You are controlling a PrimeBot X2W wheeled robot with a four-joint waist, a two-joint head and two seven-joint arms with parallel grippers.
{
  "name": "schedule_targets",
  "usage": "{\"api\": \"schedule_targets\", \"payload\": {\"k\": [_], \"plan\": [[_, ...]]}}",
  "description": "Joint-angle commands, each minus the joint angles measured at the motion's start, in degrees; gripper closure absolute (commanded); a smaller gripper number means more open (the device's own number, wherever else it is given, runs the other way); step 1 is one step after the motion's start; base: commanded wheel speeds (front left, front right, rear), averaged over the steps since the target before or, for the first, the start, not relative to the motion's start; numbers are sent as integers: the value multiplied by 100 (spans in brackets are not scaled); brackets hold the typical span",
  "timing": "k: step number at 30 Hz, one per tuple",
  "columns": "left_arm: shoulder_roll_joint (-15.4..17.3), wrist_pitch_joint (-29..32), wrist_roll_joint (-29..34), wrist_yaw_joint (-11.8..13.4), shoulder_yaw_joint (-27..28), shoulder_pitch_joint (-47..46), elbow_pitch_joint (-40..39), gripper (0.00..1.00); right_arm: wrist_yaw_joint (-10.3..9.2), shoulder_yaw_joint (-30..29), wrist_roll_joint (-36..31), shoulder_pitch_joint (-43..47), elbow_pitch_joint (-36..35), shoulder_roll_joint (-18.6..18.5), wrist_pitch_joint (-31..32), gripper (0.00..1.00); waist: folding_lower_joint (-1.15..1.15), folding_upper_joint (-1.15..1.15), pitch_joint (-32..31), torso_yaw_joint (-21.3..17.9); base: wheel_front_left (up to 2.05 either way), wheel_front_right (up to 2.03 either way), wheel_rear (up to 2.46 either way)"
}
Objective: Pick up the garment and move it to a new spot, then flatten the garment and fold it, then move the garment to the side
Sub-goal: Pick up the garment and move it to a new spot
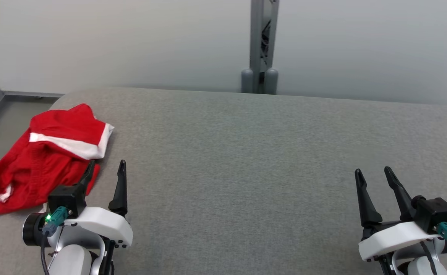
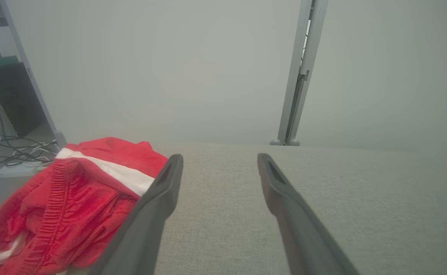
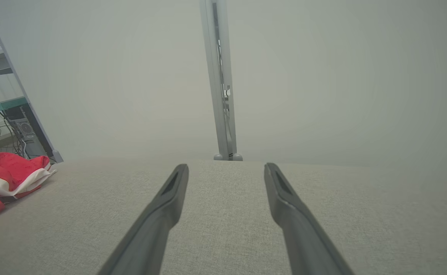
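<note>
Head view: crumpled red-white fabric garment (image 1: 44, 156) not yet gripped; left gripper (image 1: 107, 163) & right gripper (image 1: 373, 170) wide apart, empty. Pickup step: left gripper needs to shift left, pinch.

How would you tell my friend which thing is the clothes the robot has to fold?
Find the wide grey fabric-covered table and look along it to its left edge. There lies a crumpled red cloth garment with white stripes and a ruffled elastic band. It is soft and bright red, unlike the plain grey top and the hard black-and-white left gripper beside it.
</note>
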Motion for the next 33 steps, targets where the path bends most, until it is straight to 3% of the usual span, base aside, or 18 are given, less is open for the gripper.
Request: {"api": "schedule_targets", "payload": {"k": [1, 15, 22, 33], "plan": [[59, -26, -23, 42, 48, -92, 11, 0, 0, 56, 18, 9, -19, -21, 8, 0, 0, 0, 35, 365, 0, 0, 0], [163, -83, -207, 200, 227, 23, -28, 0, 0, 384, 139, -132, -48, -26, -33, 0, 0, 0, 122, 1748, 0, 0, 0], [203, -85, -222, 222, 196, 54, -99, 0, 0, 481, 132, -176, -17, -27, -35, 0, 0, 0, 185, 1940, 0, 0, 0], [233, -89, -264, 254, 143, 15, -114, 0, 0, 525, 138, -175, 18, -26, -31, 0, 0, 0, 173, 1924, 0, 0, 0]]}}
